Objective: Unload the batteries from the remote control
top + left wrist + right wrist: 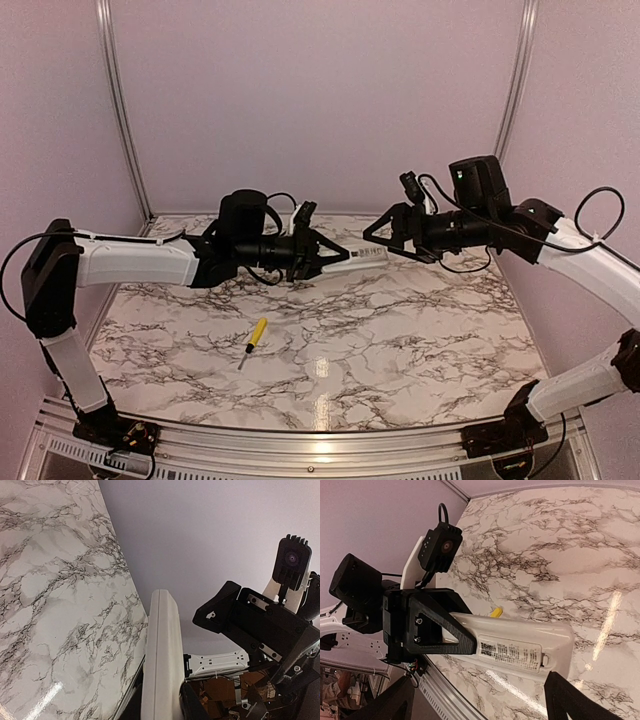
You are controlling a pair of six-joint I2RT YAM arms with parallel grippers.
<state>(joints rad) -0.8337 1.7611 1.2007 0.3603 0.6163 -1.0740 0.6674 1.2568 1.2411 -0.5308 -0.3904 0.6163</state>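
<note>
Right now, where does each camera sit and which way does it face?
Top external: above and behind, looking down on the table; left arm and right arm show.
Left wrist: low beside the remote control, looks along it toward the right fingers; left fingers at bottom.
Right wrist: faces the left fingers holding the remote control; right fingers below.
All three share the remote control.

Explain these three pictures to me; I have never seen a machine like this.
These are two robot arms bolted to a marble table, each ending in a two-finger gripper. The wide picture comes from a camera above and behind them; the other two come from cameras on the wrists. The left gripper is clamped on a white remote control, held in the air. The right gripper is open, close to the remote's free end. A yellow-handled screwdriver lies on the table. No batteries show.
</note>
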